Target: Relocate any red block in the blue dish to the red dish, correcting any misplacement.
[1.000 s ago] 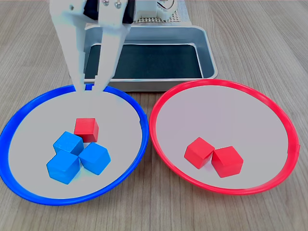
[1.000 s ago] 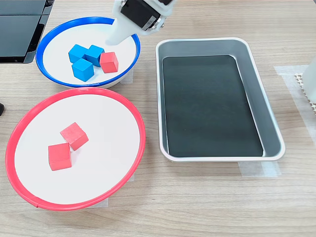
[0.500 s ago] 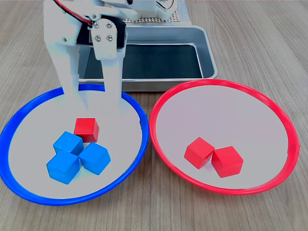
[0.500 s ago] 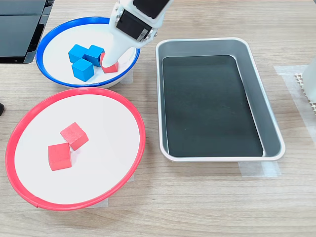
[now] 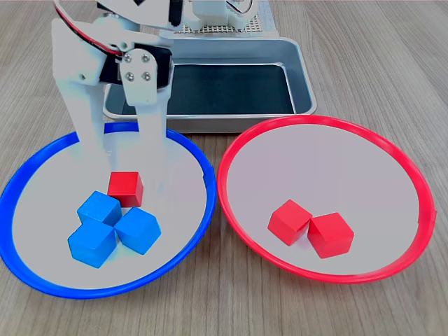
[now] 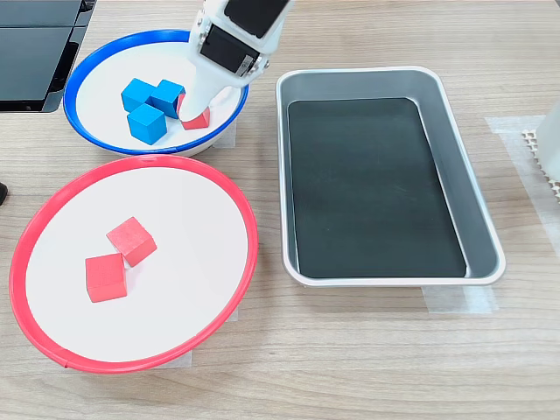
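One red block (image 5: pixel 126 188) – between end effector (image 5: pixel 131 162) fingers

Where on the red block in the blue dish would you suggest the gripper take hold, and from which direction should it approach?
Probably from above, closing on the two side faces of the red block that face the first exterior view's left and right. Its near edge abuts the blue cubes, so that side gives a finger no room. The open gripper already straddles it, within the blue dish.

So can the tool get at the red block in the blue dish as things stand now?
Probably yes. The tool is open with its fingers either side of the red block in the blue dish. The blue cubes touch the block's front only.
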Robot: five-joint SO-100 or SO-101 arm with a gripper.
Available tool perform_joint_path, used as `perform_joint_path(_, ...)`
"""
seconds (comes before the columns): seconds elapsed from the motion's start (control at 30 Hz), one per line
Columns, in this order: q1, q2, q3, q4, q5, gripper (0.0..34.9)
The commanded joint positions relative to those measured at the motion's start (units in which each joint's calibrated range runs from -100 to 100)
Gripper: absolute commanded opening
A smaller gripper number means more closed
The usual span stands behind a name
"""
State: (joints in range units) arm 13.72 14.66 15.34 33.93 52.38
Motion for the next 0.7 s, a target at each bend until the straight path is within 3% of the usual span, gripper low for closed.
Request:
perform_joint_path(0.0, 0.73, 0.22, -2.18, -0.30, 0.20, 14.3)
perform_joint_path(0.67, -0.40, 4.57, -3.91, -2.77, -0.24, 12.6)
